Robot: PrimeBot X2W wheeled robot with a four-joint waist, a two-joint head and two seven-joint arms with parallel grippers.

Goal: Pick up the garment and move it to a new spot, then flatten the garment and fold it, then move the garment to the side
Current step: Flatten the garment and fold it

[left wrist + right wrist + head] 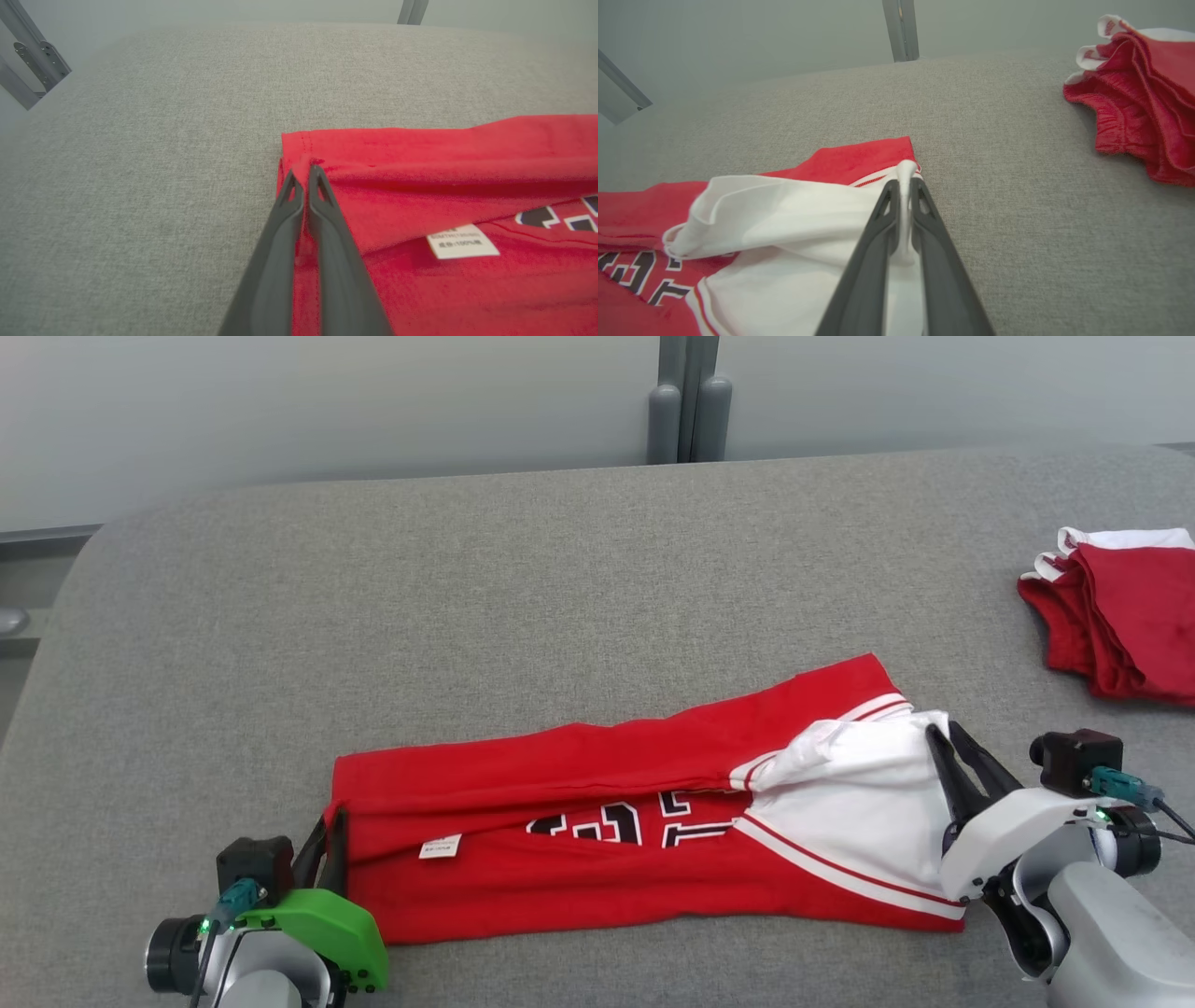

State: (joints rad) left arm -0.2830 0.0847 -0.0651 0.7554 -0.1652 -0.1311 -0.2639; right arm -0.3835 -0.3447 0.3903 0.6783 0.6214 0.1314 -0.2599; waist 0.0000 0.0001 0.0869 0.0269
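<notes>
The garment (579, 775) is a red jersey with dark numbers and a white sleeve part, lying as a long folded band across the near half of the grey table (467, 597). My left gripper (329, 821) is shut on the garment's red hem at its left end; in the left wrist view the fingertips (314, 175) pinch a ridge of red cloth (444, 186) beside a white label. My right gripper (941, 730) is shut on the white edge at the garment's right end. A strip of white fabric (784, 210) runs between the closed right gripper (903, 184) fingers.
A stack of folded red and white garments (1120, 607) lies at the table's right edge, also in the right wrist view (1139, 102). A grey post (689, 401) stands behind the table's far edge. The table's left edge curves away near my left arm.
</notes>
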